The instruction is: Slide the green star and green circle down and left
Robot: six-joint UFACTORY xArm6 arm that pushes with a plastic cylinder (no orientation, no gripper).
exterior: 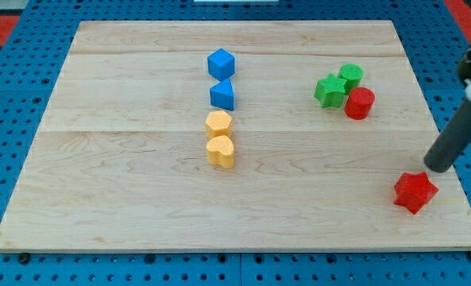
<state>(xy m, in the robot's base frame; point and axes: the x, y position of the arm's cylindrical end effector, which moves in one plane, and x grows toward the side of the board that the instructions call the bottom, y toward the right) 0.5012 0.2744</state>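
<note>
Nearest the view's bottom, a red star [415,191] lies close to the lower right corner of the wooden bench [124,199]. At its one o'clock, just beside it but apart, stands my tip [438,168] — the lower end of a dark rod slanting up toward the view's right edge; the arm carries no gripper, so nothing is grasped. Near the bench centre a yellow heart [221,151] touches a yellow hexagon [218,123] at its twelve o'clock; above these, a blue triangular block [223,95] and a blue cube [221,63] continue the column. At the tip's eleven o'clock, well apart, sits a touching cluster — green star [329,90], red cylinder [360,103] at its four o'clock, green circle [350,76] at its one o'clock.
</note>
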